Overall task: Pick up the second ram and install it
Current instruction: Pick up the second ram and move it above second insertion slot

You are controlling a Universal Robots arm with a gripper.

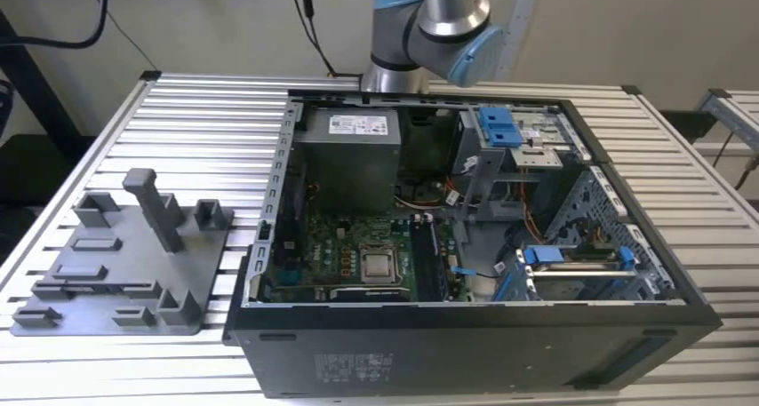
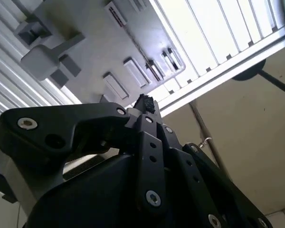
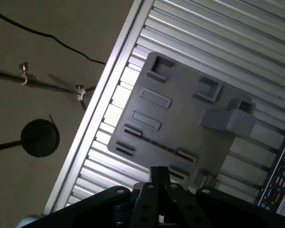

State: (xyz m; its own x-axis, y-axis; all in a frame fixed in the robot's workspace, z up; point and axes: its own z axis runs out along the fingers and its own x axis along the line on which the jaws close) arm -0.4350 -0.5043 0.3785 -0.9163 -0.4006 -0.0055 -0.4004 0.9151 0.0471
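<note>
- While the slatted table (image 1: 178,122) bears everything, the open computer case (image 1: 475,362) takes up the exterior view's right.
- Beside the case, on the exterior view's left, lies the grey peg plate (image 1: 119,271).
- Above that plate hangs the gripper (image 3: 159,172), fingers clenched on nothing I can make out.
- The second ram (image 3: 156,144) seems to be the thin dark stick on edge in the plate, clear of the gripper.
- Step, I judge: the approach to pick up, which calls for parted fingers lined along the stick.
</note>
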